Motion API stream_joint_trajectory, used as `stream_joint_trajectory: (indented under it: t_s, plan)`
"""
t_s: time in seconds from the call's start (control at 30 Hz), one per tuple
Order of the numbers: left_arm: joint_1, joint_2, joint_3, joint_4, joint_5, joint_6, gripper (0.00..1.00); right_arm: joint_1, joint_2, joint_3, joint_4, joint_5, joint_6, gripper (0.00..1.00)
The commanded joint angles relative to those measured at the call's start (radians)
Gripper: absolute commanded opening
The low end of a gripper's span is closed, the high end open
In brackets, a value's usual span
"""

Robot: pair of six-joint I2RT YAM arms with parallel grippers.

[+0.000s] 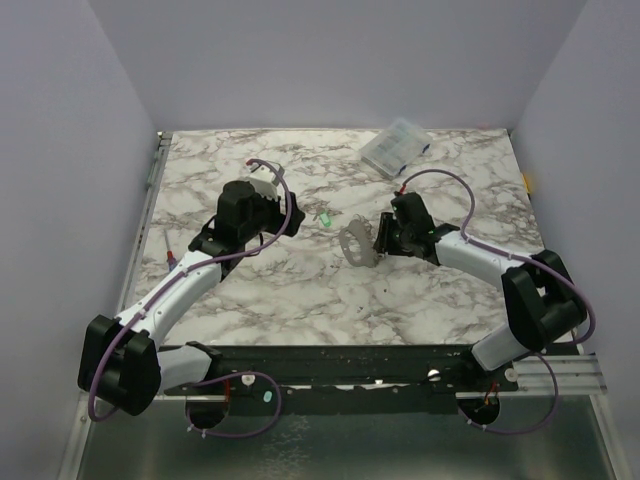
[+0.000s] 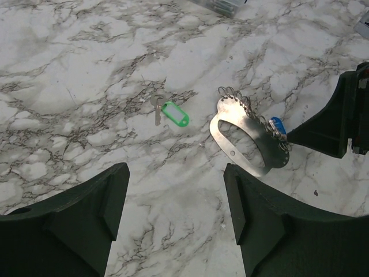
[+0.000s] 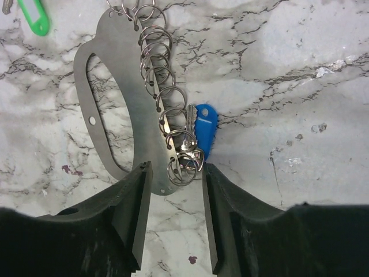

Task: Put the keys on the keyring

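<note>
The keyring [image 3: 124,75] is a flat silvery curved plate with a row of several split rings; it lies on the marble [image 1: 356,243] [image 2: 258,144]. The blue-tagged key [image 3: 204,130] [image 2: 277,125] lies against its lower rings, metal end among them. My right gripper [image 3: 176,173] [image 1: 385,240] is open, its fingertips on either side of the plate's lowest rings, gripping nothing. The green-tagged key [image 2: 174,113] [image 1: 324,217] [image 3: 33,16] lies loose on the table, left of the plate. My left gripper [image 2: 176,190] [image 1: 275,208] hangs open above bare marble, short of the green key.
A clear plastic compartment box [image 1: 396,146] sits at the back right of the table. Grey walls close in the left, back and right sides. In the left wrist view the right gripper's black finger [image 2: 328,130] reaches in from the right edge beside the plate.
</note>
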Motion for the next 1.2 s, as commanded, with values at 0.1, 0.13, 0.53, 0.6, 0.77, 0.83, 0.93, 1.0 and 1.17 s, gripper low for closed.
stream_joint_trajectory:
  t_s: [0.1, 0.13, 0.53, 0.6, 0.77, 0.83, 0.93, 1.0, 1.17]
  plan:
    - [-0.010, -0.028, 0.024, -0.006, 0.021, 0.018, 0.74, 0.006, 0.027, 0.008, -0.013, 0.033, -0.033, 0.59]
    - [-0.012, -0.027, 0.025, -0.006, 0.022, 0.019, 0.74, 0.006, 0.033, 0.007, -0.007, 0.039, -0.044, 0.60]
    - [-0.023, -0.028, 0.021, -0.006, 0.018, 0.026, 0.74, 0.006, 0.105, 0.060, 0.038, 0.062, -0.204, 0.49]
    - [-0.023, -0.025, 0.023, -0.006, 0.017, 0.028, 0.74, 0.006, 0.102, 0.064, 0.049, 0.035, -0.220, 0.47]
    - [-0.024, -0.026, 0.021, -0.006, 0.015, 0.030, 0.74, 0.006, 0.126, 0.078, 0.056, 0.003, -0.225, 0.38]
    - [-0.026, -0.025, 0.022, -0.006, 0.015, 0.030, 0.74, 0.006, 0.138, 0.081, 0.056, 0.000, -0.225, 0.37]
    - [-0.026, -0.025, 0.021, -0.006, 0.015, 0.032, 0.74, 0.006, 0.147, 0.088, 0.056, 0.014, -0.230, 0.36]
    - [-0.027, -0.025, 0.021, -0.006, 0.015, 0.032, 0.74, 0.006, 0.150, 0.092, 0.055, 0.024, -0.235, 0.36]
    - [-0.029, -0.023, 0.021, -0.006, 0.016, 0.032, 0.74, 0.006, 0.167, 0.110, 0.041, 0.055, -0.240, 0.36]
